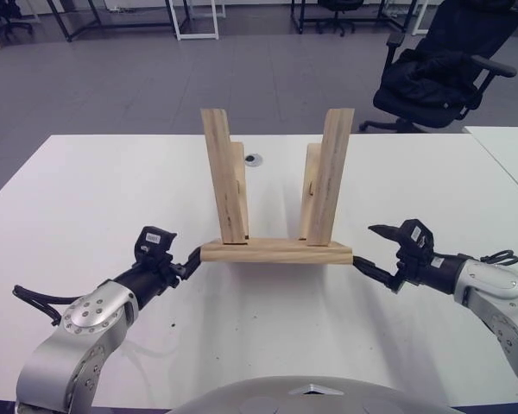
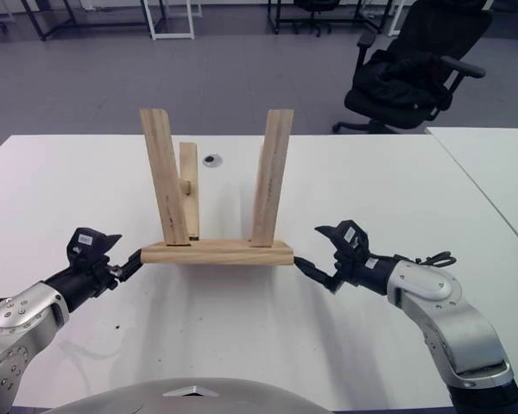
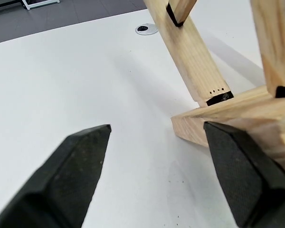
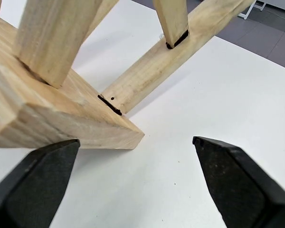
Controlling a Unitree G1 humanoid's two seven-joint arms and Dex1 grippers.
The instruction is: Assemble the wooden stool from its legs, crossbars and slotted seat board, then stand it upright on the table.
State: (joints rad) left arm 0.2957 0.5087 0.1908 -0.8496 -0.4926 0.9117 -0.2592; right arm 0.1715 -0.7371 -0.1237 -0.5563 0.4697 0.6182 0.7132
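Note:
The wooden stool lies on its side on the white table (image 1: 95, 198). Its seat board (image 1: 276, 251) is up on edge, and the legs (image 1: 224, 172) point to the back with crossbars between them. My left gripper (image 1: 183, 259) is open at the seat board's left end, and one fingertip (image 3: 228, 156) is close against the board's corner (image 3: 199, 126). At the board's right end my right gripper (image 1: 364, 246) is open, one fingertip against the wood. The right wrist view has the board's corner (image 4: 118, 135) lying between the two fingertips (image 4: 42, 175).
A round cable grommet (image 1: 254, 159) sits in the table behind the stool. A black office chair (image 1: 440, 69) stands on the floor at the back right. A second white table (image 1: 509, 147) adjoins at the far right.

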